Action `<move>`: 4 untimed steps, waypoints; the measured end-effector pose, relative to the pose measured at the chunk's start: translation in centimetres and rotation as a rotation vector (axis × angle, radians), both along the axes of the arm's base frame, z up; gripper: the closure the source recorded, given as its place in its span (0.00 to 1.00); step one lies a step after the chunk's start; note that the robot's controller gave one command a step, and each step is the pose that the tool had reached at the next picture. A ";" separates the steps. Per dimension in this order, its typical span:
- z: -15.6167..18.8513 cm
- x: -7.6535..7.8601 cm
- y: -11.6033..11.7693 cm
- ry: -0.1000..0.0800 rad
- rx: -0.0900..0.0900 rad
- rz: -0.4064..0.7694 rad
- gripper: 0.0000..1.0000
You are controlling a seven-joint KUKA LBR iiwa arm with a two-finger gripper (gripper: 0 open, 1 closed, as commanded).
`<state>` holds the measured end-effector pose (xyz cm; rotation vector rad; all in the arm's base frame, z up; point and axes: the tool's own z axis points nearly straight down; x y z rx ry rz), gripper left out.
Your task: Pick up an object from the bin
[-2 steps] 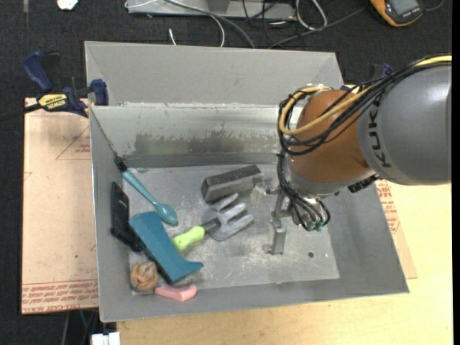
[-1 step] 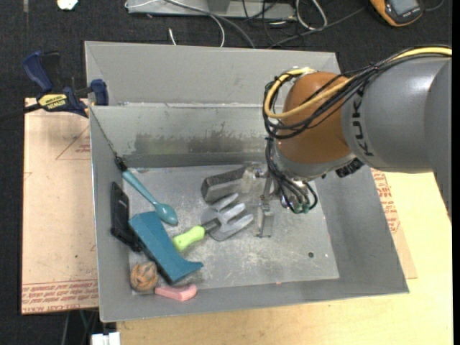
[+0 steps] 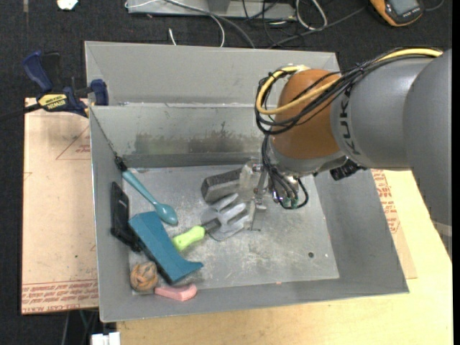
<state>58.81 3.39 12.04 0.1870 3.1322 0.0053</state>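
A metal tool head and a dark grey block lie right at your gripper's (image 3: 226,201) wide-spread jaws, mid-bin. The yellow-green piece (image 3: 188,237) lies just outside them, toward the front-left corner; closing may shove it aside.

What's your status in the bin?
Gripper mid-bin, jaws open, empty. Green-handled tool nearest, beside it. Spoon, teal block heaped beyond; nothing in the way.

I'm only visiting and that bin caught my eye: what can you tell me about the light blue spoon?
The spoon looks like light blue plastic, with a slim handle and a small oval bowl. It lies slantwise on the left floor of the bin, handle toward the back corner, bowl against the teal block.
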 end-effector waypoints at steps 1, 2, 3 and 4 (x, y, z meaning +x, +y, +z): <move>0.9 2.4 1.9 -0.002 -0.002 0.225 0.00; 7.1 -0.5 4.0 0.007 -0.001 0.456 0.00; 3.7 1.3 3.6 -0.010 -0.002 0.413 0.00; 2.3 2.7 3.4 0.000 0.001 0.399 0.00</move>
